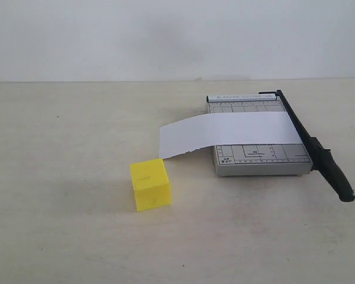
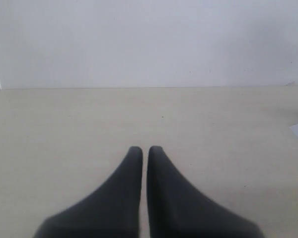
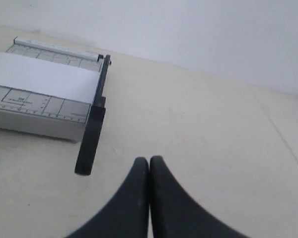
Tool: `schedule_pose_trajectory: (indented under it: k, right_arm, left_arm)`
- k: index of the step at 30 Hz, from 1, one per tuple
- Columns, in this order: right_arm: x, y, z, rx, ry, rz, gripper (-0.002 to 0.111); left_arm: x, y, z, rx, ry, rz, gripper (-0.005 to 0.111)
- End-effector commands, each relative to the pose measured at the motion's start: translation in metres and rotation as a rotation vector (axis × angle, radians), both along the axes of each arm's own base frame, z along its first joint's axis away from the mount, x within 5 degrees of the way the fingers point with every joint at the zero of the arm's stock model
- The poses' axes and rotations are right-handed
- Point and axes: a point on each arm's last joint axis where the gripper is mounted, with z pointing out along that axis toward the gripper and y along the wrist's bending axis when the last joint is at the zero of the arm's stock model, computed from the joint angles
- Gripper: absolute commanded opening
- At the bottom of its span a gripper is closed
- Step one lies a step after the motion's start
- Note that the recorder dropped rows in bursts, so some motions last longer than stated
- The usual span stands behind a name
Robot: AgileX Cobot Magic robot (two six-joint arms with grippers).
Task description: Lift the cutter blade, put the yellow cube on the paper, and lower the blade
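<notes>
Soft, even, bright light; faint shadow beside yellow cube [image 1: 149,184]; left tool [image 2: 144,148], right tool [image 3: 149,159] blurred close-up.

Small print on the cutter base [image 1: 260,158] looks too blurred to read.

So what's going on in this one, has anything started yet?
Nothing is being handled yet. The left pincer and the right pincer are both shut and empty. The cutter blade lies down along the grey cutter base, with the white paper strip laid across the base. The yellow cube sits on the table near the paper's overhanging end, not on the paper.
</notes>
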Motion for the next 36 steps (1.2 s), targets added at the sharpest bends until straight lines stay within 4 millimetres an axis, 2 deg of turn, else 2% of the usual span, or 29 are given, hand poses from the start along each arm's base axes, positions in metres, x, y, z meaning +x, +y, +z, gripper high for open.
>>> schedule_pose_trajectory:
  k: [1, 4, 6, 8, 10, 17, 21, 24, 26, 27, 29, 30, 31, 33, 34, 36]
  right_arm:
    - [0.002, 0.001, 0.023, 0.035, -0.260, 0.011, 0.000]
    - [0.000, 0.002, 0.040, 0.106, -0.446, 0.021, 0.000]
    - [-0.003, 0.003, 0.052, 0.372, -0.588, 0.049, 0.000]
    - [-0.008, 0.003, 0.062, 0.519, -0.712, 0.097, 0.000]
    - [-0.011, 0.004, 0.069, 0.482, -0.790, 0.117, 0.000]
    - [-0.006, 0.002, 0.058, 0.483, -0.666, 0.071, 0.000]
    - [-0.011, -0.006, 0.075, 0.507, -0.879, 0.028, 0.000]
    - [-0.006, -0.017, 0.110, 0.413, -0.945, -0.103, 0.000]
    - [0.008, -0.018, 0.137, 0.275, -0.905, -0.145, 0.000]
    - [0.023, -0.018, 0.155, 0.194, -0.866, -0.156, 0.000]
    - [0.049, -0.017, 0.179, 0.157, -0.774, -0.139, 0.000]
    - [0.074, -0.015, 0.185, 0.161, -0.654, -0.119, 0.000]
    - [0.090, -0.013, 0.194, 0.168, -0.583, -0.099, 0.000]
    - [0.131, -0.008, 0.193, 0.188, -0.330, -0.046, 0.000]
    - [0.149, -0.006, 0.186, 0.197, -0.207, -0.025, 0.000]
    - [0.175, 0.001, 0.174, 0.221, 0.064, 0.036, 0.000]
  left_arm:
    - [0.000, 0.000, 0.002, -0.010, -0.020, -0.003, 0.004]
    - [0.000, 0.000, 0.002, -0.010, -0.020, -0.003, 0.004]
    - [0.000, 0.000, 0.002, -0.010, -0.020, -0.003, 0.004]
    - [0.000, 0.000, 0.002, -0.010, -0.020, -0.003, 0.004]
    - [0.000, 0.000, 0.002, -0.010, -0.020, -0.003, 0.004]
    - [0.000, 0.000, 0.002, -0.010, -0.020, -0.003, 0.004]
    - [0.000, 0.000, 0.002, -0.010, -0.020, -0.003, 0.004]
    - [0.000, 0.000, 0.002, -0.010, -0.020, -0.003, 0.004]
    - [0.000, 0.000, 0.002, -0.010, -0.020, -0.003, 0.004]
    - [0.000, 0.000, 0.002, -0.010, -0.020, -0.003, 0.004]
    - [0.000, 0.000, 0.002, -0.010, -0.020, -0.003, 0.004]
    - [0.000, 0.000, 0.002, -0.010, -0.020, -0.003, 0.004]
    - [0.000, 0.000, 0.002, -0.010, -0.020, -0.003, 0.004]
    - [0.000, 0.000, 0.002, -0.010, -0.020, -0.003, 0.004]
    - [0.000, 0.000, 0.002, -0.010, -0.020, -0.003, 0.004]
    - [0.000, 0.000, 0.002, -0.010, -0.020, -0.003, 0.004]
